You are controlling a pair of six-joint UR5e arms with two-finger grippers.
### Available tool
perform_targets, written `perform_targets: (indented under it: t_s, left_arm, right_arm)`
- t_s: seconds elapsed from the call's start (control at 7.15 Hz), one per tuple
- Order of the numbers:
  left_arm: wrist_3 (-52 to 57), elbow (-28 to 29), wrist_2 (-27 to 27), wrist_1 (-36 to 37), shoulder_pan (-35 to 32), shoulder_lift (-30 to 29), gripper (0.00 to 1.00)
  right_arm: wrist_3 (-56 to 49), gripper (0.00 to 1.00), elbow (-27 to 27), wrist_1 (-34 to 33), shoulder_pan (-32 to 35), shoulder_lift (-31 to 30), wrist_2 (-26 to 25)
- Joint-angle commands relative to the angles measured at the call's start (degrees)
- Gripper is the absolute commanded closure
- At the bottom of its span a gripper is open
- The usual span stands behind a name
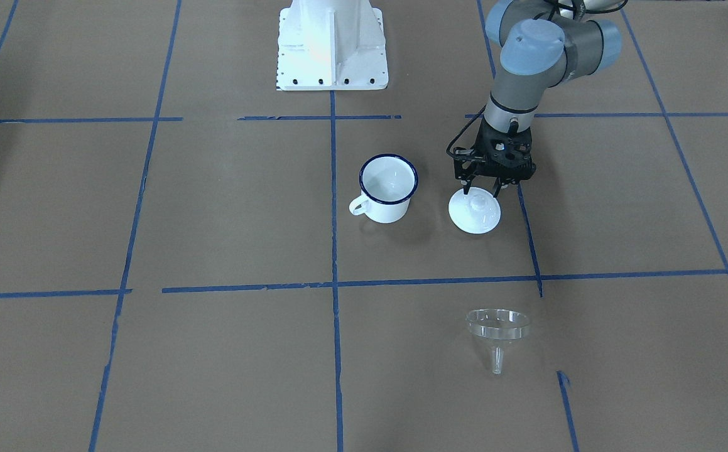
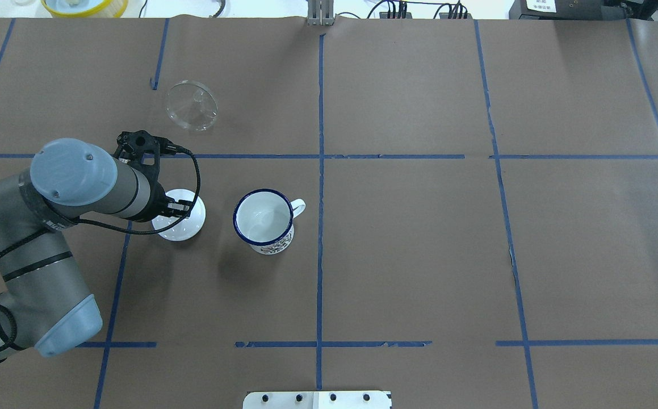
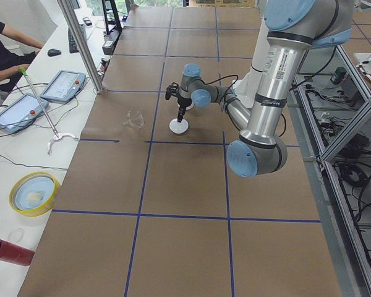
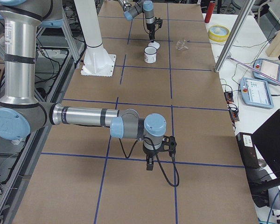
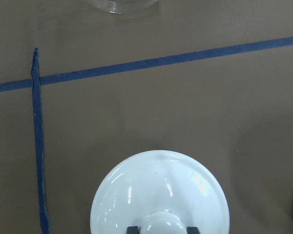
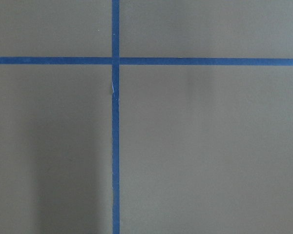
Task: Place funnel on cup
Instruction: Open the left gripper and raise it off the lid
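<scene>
The clear funnel [image 1: 497,329] stands upright on the brown table, spout down; it also shows in the overhead view [image 2: 191,105]. The white mug with a dark blue rim [image 1: 388,188] stands upright and empty near the table's middle [image 2: 264,221]. A round white knobbed lid [image 1: 475,216] lies flat on the table between them, beside the mug. My left gripper [image 1: 480,189] is above this lid, its fingers about half open over the knob [image 5: 161,222]. My right gripper [image 4: 149,165] hangs over bare table far from them; it is open.
The white robot base [image 1: 332,50] stands behind the mug. Blue tape lines cross the table. A yellow bowl [image 2: 76,5] sits past the table's far edge. An operator and tablets [image 3: 62,83] are at the side bench.
</scene>
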Motion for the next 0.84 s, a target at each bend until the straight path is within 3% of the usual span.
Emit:
perform_targets:
  t_s: [0.0, 0.28, 0.7]
  left_arm:
    - [1.7, -0.5, -0.3, 0.3, -1.2, -1.0, 0.0]
    - [0.8, 0.4, -0.6, 0.6, -6.7, -4.7, 0.0]
    - [-21.2, 8.3, -0.2, -0.4, -7.5, -11.5, 0.0]
  right_arm:
    - [0.0, 0.0, 0.0, 0.0, 0.0, 0.1, 0.0]
    - [0.0, 0.0, 0.0, 0.0, 0.0, 0.1, 0.0]
    - [0.0, 0.0, 0.0, 0.0, 0.0, 0.1, 0.0]
